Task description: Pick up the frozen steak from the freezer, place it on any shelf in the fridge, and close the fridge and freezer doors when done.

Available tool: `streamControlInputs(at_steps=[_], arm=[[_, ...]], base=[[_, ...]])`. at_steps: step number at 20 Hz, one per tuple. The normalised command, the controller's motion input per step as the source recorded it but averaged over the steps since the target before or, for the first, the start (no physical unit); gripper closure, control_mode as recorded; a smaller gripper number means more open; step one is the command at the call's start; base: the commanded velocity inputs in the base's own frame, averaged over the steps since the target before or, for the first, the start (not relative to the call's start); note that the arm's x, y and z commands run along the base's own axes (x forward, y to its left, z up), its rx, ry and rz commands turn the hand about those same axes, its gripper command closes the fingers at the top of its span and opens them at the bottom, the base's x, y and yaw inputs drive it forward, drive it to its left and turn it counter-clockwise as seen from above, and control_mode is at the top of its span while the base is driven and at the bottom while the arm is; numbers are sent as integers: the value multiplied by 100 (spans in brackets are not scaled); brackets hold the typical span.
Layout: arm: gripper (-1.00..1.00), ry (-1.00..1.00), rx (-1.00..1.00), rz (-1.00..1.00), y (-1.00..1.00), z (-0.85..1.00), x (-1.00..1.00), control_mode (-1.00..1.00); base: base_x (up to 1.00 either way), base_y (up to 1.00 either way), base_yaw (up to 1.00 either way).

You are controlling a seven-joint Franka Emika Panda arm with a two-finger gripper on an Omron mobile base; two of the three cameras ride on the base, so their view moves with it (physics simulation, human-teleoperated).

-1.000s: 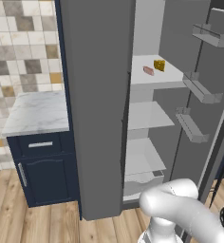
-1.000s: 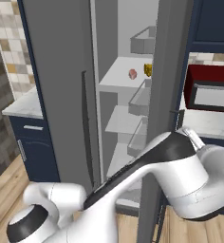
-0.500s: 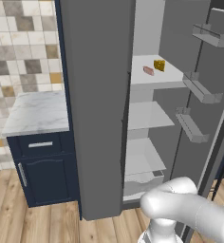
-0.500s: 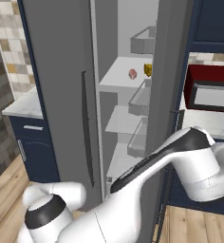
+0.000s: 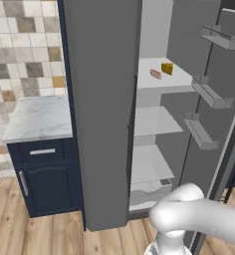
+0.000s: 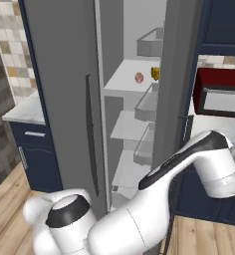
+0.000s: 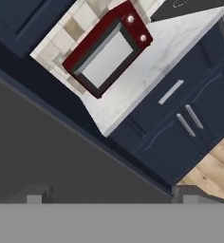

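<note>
Steak: the frozen steak is lying on the upper white shelf in the fridge, just beside a yellow block.
Fridge door: the fridge door is standing open.
Freezer door: the freezer door is sitting shut.
My claw: my gripper is hanging wide open, holding nothing, its tips pointing along the grey door toward a red microwave.

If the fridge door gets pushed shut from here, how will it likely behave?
The fridge door is a tall rigid panel, so it should swing stiffly rather than flex. Its grey bins look empty, so nothing should rattle. It stands wide open, so a long swing seems needed.
</note>
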Motion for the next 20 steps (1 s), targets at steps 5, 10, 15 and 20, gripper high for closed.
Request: streamControlInputs(at_steps=[5,10,15,20], arm=[[-100,0,0,0,-5,-15,63,-100],[-100,0,0,4,29,-30,63,-100],[-100,0,0,11,50,-26,74,-100],[-100,-1,0,14,46,-15,89,-100]], base=[[0,0,0],[0,0,0],[0,0,0],[0,0,0]])
